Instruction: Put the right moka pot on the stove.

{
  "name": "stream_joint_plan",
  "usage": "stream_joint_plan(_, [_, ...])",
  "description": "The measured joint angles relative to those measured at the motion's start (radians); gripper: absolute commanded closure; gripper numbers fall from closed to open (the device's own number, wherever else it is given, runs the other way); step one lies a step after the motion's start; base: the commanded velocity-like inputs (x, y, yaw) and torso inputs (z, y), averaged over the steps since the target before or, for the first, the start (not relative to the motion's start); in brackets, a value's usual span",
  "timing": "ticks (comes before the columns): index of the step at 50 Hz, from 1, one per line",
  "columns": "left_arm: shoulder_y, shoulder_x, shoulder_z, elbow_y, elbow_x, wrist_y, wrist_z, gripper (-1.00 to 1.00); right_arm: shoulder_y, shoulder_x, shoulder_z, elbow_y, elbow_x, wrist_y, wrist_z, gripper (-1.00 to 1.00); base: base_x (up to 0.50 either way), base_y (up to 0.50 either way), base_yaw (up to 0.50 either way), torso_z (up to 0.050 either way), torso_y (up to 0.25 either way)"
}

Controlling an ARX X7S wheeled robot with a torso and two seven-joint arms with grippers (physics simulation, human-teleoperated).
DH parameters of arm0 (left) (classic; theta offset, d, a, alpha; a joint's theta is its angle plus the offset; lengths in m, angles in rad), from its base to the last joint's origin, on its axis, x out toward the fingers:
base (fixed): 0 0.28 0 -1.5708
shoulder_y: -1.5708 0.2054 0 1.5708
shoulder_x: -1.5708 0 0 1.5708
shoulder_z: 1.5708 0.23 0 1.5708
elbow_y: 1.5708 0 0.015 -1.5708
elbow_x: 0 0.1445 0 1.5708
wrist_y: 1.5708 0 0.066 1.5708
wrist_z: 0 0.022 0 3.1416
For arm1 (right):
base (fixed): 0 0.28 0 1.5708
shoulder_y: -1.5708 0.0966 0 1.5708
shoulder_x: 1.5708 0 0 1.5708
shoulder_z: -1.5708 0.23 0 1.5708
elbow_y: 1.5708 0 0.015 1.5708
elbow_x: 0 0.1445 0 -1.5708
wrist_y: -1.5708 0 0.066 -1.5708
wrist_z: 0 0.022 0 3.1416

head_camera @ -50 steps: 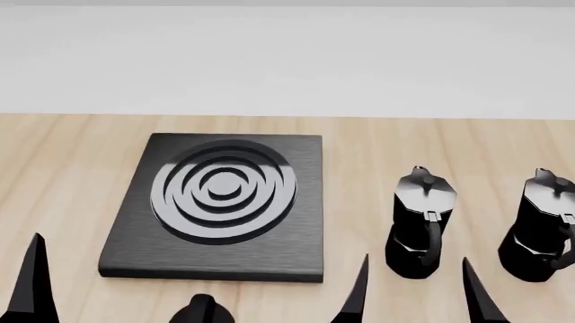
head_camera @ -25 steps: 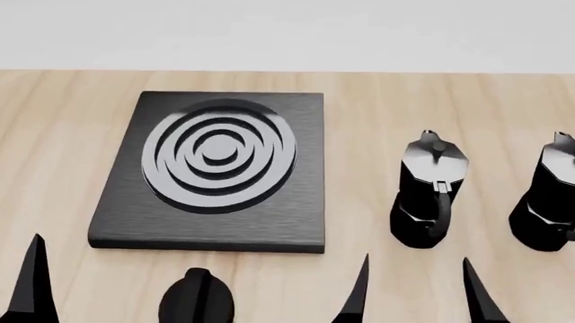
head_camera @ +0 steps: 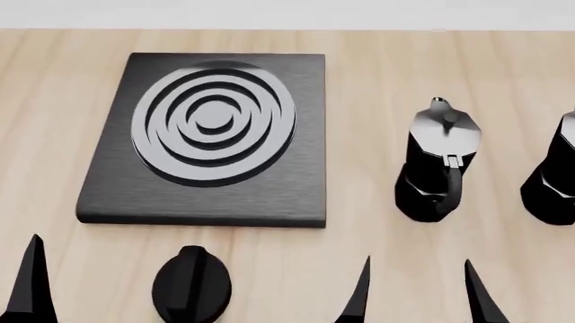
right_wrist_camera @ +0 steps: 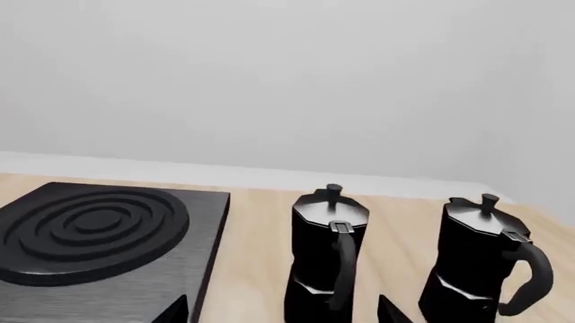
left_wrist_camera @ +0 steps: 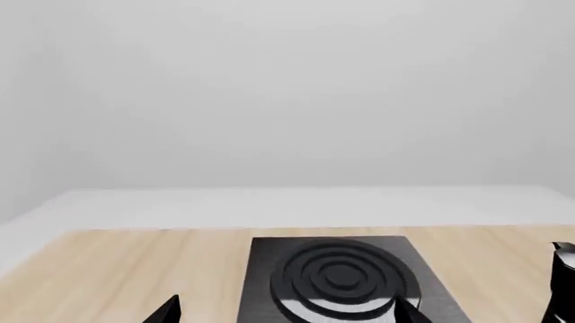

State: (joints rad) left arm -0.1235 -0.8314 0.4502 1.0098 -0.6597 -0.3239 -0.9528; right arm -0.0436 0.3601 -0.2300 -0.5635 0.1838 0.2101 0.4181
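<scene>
The right moka pot (right_wrist_camera: pixel 481 262), glossy black with a curved handle, stands upright on the wooden table; the head view's right edge cuts off the right moka pot (head_camera: pixel 557 182). The stove (head_camera: pixel 207 134), a dark slab with silver rings, lies at the left. My right gripper (head_camera: pixel 415 296) is open and empty, low and short of both pots. In the right wrist view the right gripper (right_wrist_camera: pixel 283 311) points at the twin, with the right pot off to one side. My left gripper (left_wrist_camera: pixel 287 313) is open, facing the stove (left_wrist_camera: pixel 337 279); the head view shows one of its fingertips (head_camera: pixel 34 282).
An identical twin pot (head_camera: pixel 438 161) stands between the stove and the right pot, also seen as the twin pot (right_wrist_camera: pixel 328 256). A small black oval knob (head_camera: pixel 191 286) lies in front of the stove. A white wall runs behind the wooden table (head_camera: pixel 359 81).
The head view has tilted down: the stove and both pots have slid up the picture and the oval knob now shows whole. Both grippers hold the same places in the view.
</scene>
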Motion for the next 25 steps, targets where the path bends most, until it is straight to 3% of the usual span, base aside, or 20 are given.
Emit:
stream_joint_plan(9, [-0.001,-0.005,0.005,-0.002,-0.005,0.008,-0.005,-1.0,-0.003,0.004,-0.001,-0.002,0.0,-0.002,0.002,-1.0,0.0,0.0,0.0,0.0,-0.097])
stream_joint_plan(25, [-0.004,-0.012,0.009,-0.008,-0.016,0.015,-0.02,-1.0,-0.027,0.032,0.019,-0.032,0.02,-0.011,-0.003,-1.0,0.0,0.0,0.0,0.0,-0.002])
